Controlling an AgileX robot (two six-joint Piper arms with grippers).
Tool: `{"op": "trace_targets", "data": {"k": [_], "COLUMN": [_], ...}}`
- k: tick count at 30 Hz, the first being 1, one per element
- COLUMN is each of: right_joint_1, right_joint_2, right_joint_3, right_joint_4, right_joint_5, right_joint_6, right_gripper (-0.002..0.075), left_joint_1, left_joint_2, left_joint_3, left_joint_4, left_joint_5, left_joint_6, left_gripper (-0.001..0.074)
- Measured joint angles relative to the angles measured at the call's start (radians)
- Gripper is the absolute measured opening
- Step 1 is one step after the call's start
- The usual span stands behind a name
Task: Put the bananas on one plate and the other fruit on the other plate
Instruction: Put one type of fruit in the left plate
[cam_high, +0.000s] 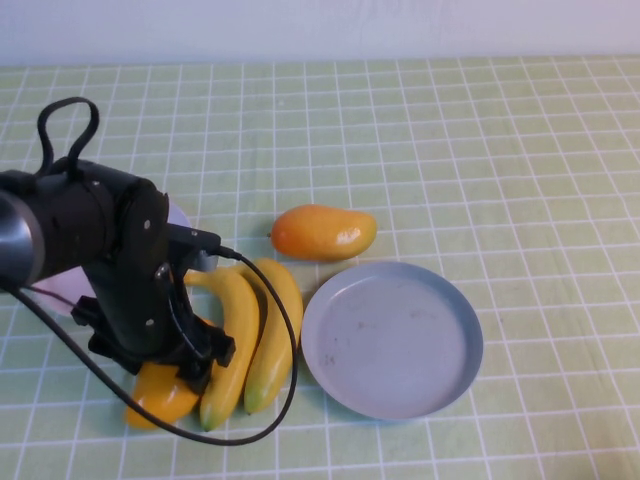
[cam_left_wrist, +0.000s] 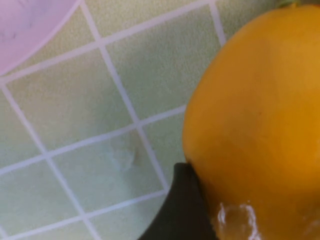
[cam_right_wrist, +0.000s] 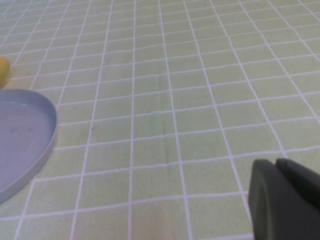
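Closest to me, near the table's front left edge, one mango (cam_left_wrist: 260, 130) is gripped between my left gripper's (cam_high: 185, 378) fingers (cam_left_wrist: 182, 210). Two bananas (cam_high: 255, 335) lie just beside it, left of the grey-blue plate (cam_high: 392, 340); another mango (cam_high: 323, 231) lies behind. Pink plate (cam_left_wrist: 25, 25) hides behind my arm. Right gripper (cam_right_wrist: 285, 200) is closed over bare cloth.

Two long yellow bananas (cam_high: 250, 340) with greenish tips lie side by side, touching, just left of the empty grey-blue plate (cam_high: 392, 340). One glossy orange mango (cam_high: 323, 232) rests just beyond that plate. The second mango (cam_high: 158, 395) lies against the bananas' near ends. The pink-lilac plate (cam_high: 62, 295) sits farther left, mostly hidden.
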Motion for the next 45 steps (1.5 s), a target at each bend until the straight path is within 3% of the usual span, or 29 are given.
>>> {"op": "trace_targets", "data": {"k": [6, 12, 23, 27, 35, 40, 45], "right_joint_1": [0.000, 0.000, 0.000, 0.000, 0.000, 0.000, 0.000], "right_joint_2": [0.000, 0.000, 0.000, 0.000, 0.000, 0.000, 0.000], "right_joint_3": [0.000, 0.000, 0.000, 0.000, 0.000, 0.000, 0.000], "right_joint_4": [0.000, 0.000, 0.000, 0.000, 0.000, 0.000, 0.000], "right_joint_5": [0.000, 0.000, 0.000, 0.000, 0.000, 0.000, 0.000], "right_joint_6": [0.000, 0.000, 0.000, 0.000, 0.000, 0.000, 0.000], "right_gripper": [-0.0018, -0.0018, -0.0018, -0.0018, -0.0018, -0.0018, -0.0018], "left_joint_1": [0.002, 0.022, 0.286, 0.330, 0.338, 0.338, 0.338], "left_joint_2": [-0.045, -0.087, 0.154, 0.228, 0.270, 0.270, 0.252], "left_joint_3": [-0.093, -0.157, -0.320, -0.401, -0.450, -0.457, -0.523], "left_joint_4": [0.032, 0.189, 0.177, 0.124, 0.114, 0.114, 0.108], "left_joint_5": [0.092, 0.063, -0.029, -0.003, 0.026, 0.040, 0.113], "left_joint_6": [0.000, -0.016, -0.011, 0.034, 0.070, 0.070, 0.070], "left_gripper": [0.0519, 0.0518, 0.0518, 0.0518, 0.0523, 0.0615, 0.0631]}}
